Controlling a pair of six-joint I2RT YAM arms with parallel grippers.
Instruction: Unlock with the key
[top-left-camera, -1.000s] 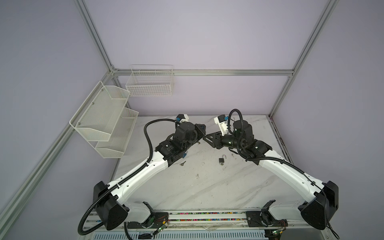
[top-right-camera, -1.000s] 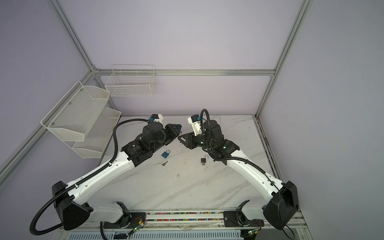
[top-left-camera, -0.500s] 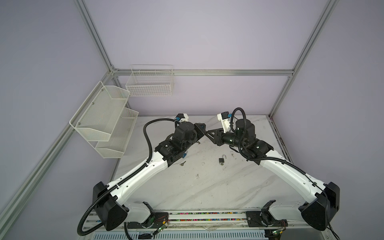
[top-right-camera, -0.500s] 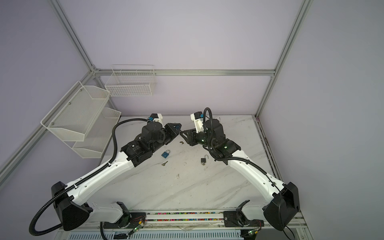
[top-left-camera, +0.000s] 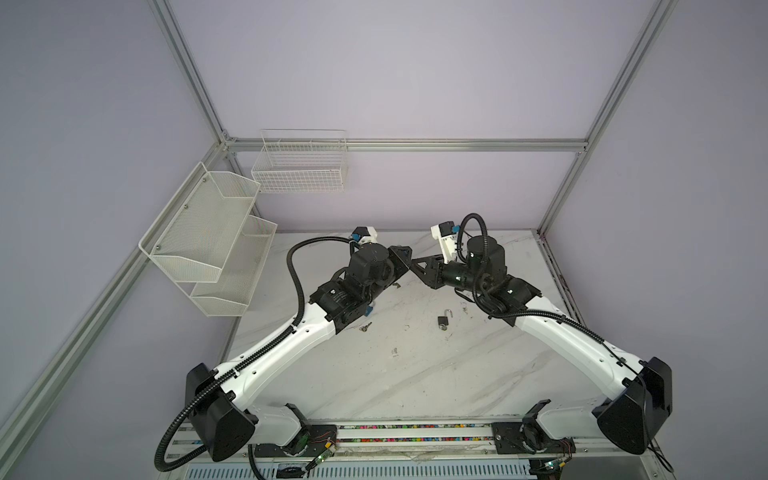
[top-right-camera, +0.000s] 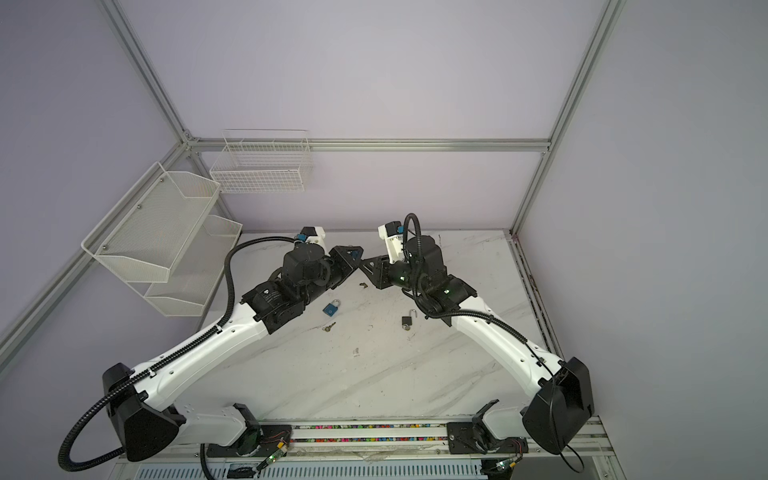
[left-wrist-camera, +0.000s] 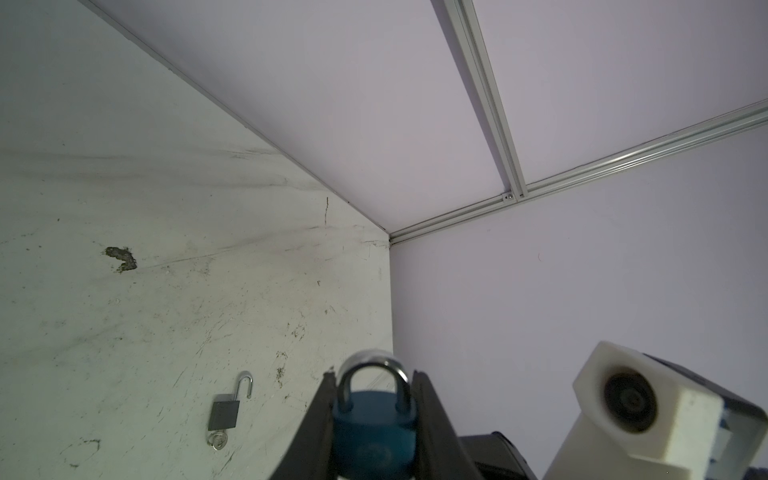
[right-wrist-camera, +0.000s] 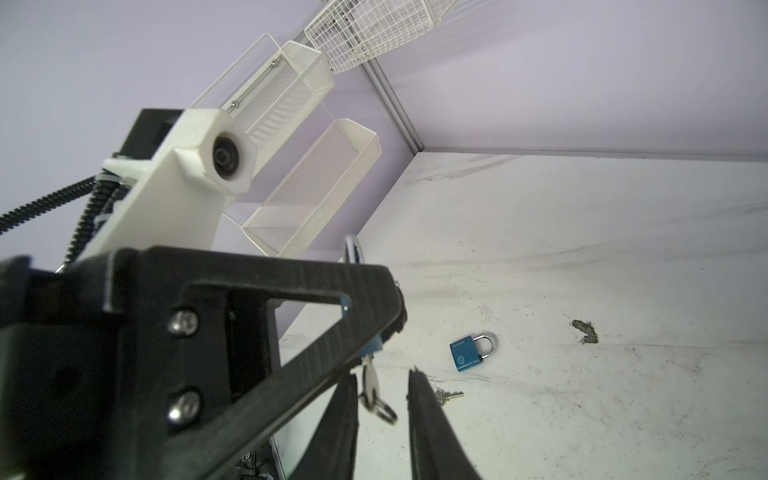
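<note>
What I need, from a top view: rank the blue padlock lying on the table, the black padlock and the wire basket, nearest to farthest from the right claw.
1. Blue padlock on the table: left of the right claw, toward the robot.
2. Black padlock: right, shackle open.
3. Wire basket: back wall, left.

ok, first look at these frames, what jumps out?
The grippers meet tip to tip above the table: the left gripper clamps a blue padlock, shackle shut, and the right gripper stands open around the key hanging from it. On the table lie a black padlock with its shackle sprung open and a second blue padlock, shut.
</note>
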